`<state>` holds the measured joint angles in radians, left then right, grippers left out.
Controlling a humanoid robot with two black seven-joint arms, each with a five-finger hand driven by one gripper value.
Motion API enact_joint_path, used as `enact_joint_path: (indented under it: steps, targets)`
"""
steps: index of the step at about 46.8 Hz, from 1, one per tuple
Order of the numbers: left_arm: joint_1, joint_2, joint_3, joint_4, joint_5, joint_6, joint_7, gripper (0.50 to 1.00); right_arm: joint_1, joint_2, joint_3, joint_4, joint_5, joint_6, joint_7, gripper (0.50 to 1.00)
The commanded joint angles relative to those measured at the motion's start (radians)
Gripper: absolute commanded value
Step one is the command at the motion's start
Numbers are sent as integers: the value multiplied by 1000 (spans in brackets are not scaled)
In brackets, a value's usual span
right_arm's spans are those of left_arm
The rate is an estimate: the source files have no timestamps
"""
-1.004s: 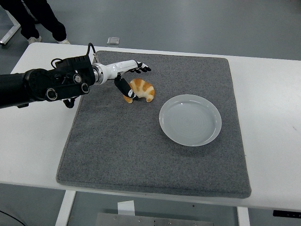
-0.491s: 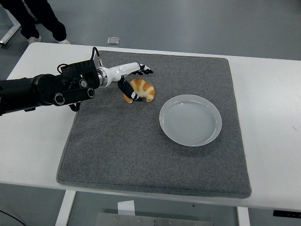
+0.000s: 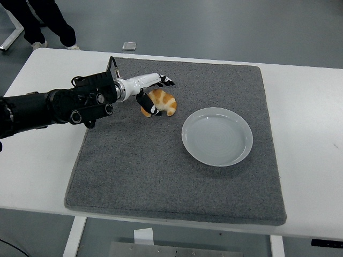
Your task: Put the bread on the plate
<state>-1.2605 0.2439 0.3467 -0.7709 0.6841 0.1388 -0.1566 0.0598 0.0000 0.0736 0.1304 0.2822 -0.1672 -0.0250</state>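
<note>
While reaching in from the left edge over the grey mat [image 3: 161, 171], left hand [image 3: 151, 91] positioned at the bread [image 3: 161, 101] — thumb down against its near left side, other fingers [image 3: 165, 81] extended past its far side. Not closed around it; nothing gripped. Bread resting on the mat's far part, a little left of centre, close to the empty white plate [image 3: 216, 136], which sits right of centre on the mat. Mat laid on the white table [image 3: 305, 107]. At top left, a person's legs [image 3: 48, 21] standing on the floor — beyond the table.
</note>
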Motion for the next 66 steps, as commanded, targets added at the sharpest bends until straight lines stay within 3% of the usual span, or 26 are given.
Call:
enact_joint_path:
  steps: [1, 12, 19, 23, 29, 30, 66]
  targets:
    - [4, -3, 0, 8, 0, -1, 0, 943, 0, 0, 0, 0, 0, 0, 0, 952]
    - [10, -5, 0, 9, 8, -1, -8, 930, 0, 0, 0, 0, 0, 0, 0, 952]
    - [9, -5, 0, 9, 22, 1, -11, 872, 0, 0, 0, 0, 0, 0, 0, 952]
    - [9, -5, 0, 9, 22, 1, -11, 804, 0, 0, 0, 0, 0, 0, 0, 952]
    - [9, -5, 0, 9, 25, 1, -14, 564, -2, 0, 0, 0, 0, 0, 0, 952]
    - [9, -5, 0, 10, 26, 1, -14, 502, 0, 0, 0, 0, 0, 0, 0, 952]
    - [-23, 5, -38, 19, 46, 2, -31, 500, 0, 0, 0, 0, 0, 0, 0, 952]
